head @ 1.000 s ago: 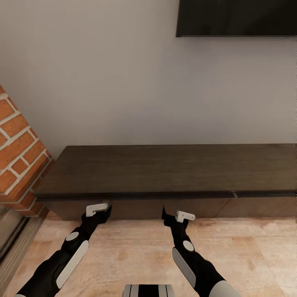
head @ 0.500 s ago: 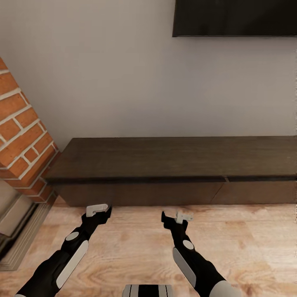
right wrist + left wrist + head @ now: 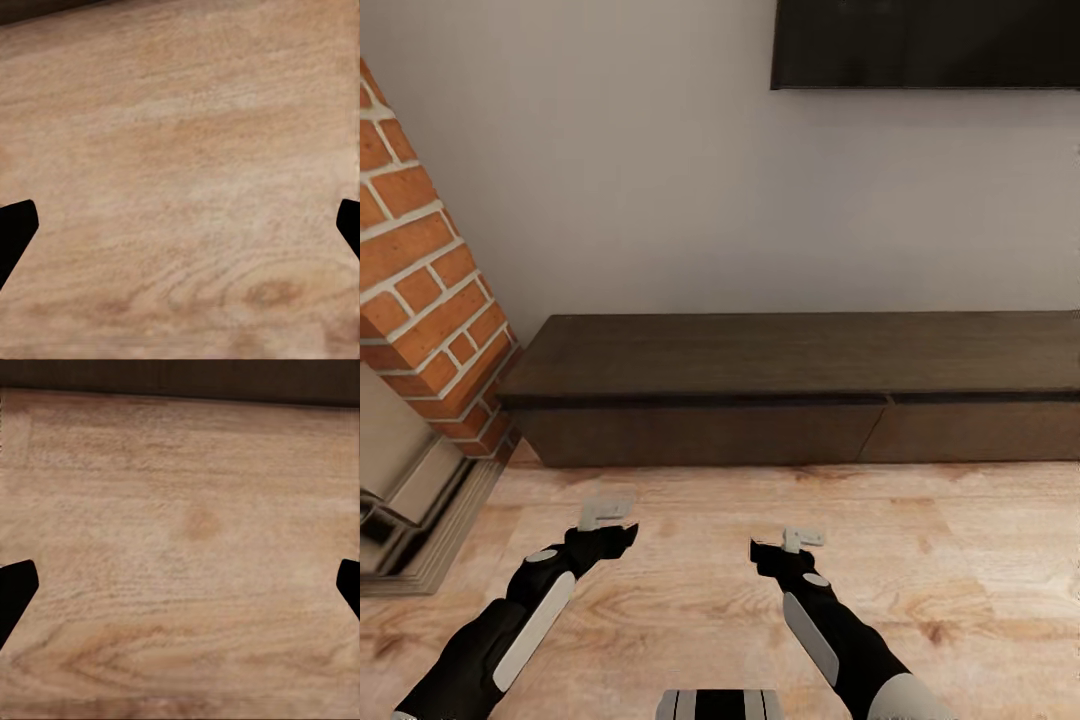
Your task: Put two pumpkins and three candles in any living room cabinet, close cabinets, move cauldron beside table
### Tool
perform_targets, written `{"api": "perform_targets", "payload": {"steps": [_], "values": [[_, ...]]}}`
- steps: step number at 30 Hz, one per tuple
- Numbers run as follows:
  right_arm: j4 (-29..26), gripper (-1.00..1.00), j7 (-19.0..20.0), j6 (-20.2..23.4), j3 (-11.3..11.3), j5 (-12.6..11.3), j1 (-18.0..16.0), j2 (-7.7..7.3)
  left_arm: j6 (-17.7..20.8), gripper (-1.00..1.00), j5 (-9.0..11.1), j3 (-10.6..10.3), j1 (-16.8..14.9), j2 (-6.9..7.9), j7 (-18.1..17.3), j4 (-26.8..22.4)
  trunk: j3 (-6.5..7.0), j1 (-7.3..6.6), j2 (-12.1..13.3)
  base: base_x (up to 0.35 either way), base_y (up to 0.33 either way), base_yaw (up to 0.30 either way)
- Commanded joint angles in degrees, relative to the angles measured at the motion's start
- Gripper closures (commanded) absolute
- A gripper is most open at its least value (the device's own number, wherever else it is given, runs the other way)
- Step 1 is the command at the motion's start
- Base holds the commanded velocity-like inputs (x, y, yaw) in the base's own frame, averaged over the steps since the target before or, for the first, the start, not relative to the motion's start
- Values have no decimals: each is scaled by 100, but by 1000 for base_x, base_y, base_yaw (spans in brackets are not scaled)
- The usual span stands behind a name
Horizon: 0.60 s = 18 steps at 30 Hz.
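Cabinet: the cabinet [image 3: 800,380] sits against the wall ahead of both tools, well apart from them across bare floor; its two flat fronts look flush and shut, with a seam between them ahead of my right tool.
Cabinet top: dark slab, nothing standing on it that I can see.
Left tool: left tool [image 3: 610,535] hangs low over the wooden floor [image 3: 690,500], spread wide with nothing between its tips; in the left wrist view the two dark tips sit at the far edges of the picture with floor planks between them.
Right tool: right tool [image 3: 778,550] hangs beside it at about the same height, also spread wide and carrying nothing.
Beyond the left tool: brick fireplace [image 3: 420,280] with a metal surround at its foot, out to the side of my left arm.
Above the cabinet: dark wall screen [image 3: 925,45], high beyond both tools.
Step in hand, as I judge it: I am empty-handed and facing a closed cabinet, so I read this as travelling between the cabinet and whatever needs fetching.
Doing it well: I would keep both arms tucked and level while the base rolls, steer wide of the brick corner on my left, and leave the tools spread so they are ready for a pumpkin or a candle on arrival.
Caution: the fronts have no handles, so reopening one will need a careful edge catch.
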Motion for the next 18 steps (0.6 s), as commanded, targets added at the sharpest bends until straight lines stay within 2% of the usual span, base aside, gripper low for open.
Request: {"api": "perform_targets", "payload": {"steps": [1,3,5,6,8,10,13,15,18], "values": [[-14,-100,-46,139,-53,-49,-7,-4,199,-100,66,63,-5,8,54,-17,-4,-4,-2,-223,0,0],[-26,-100,-46,420,-176,-64,-18,-4,666,-100,69,306,-6,13,52,-28,-4,-4,-2,-125,0,0],[-33,-100,-50,702,-255,-70,-47,3,1234,-100,71,634,-7,10,49,-48,-4,-4,-2,-51,0,0],[-34,-100,-55,765,-268,-71,-58,5,1378,-100,72,713,-7,8,48,-64,-4,-4,-2,-32,0,0],[-41,-100,-73,1022,-297,-77,-87,16,1959,-100,63,931,-7,10,36,-201,-4,-4,-2,-17,0,0],[-68,-100,-92,1284,-366,-82,-100,28,2360,-100,59,1036,-7,22,32,-334,40,-9,1,-7,0,0],[-204,-100,-123,1633,-622,-94,-106,45,2563,-100,34,1081,-11,29,32,-420,106,-17,5,-2,0,0],[-355,-100,-240,2074,-844,-97,-108,52,2638,-100,40,1096,-14,18,36,-442,151,-22,7,-1,0,0],[-426,-100,-361,2407,-942,-113,-109,53,2667,-100,57,1101,-28,1,42,-423,217,-30,11,0,0,0]]}}
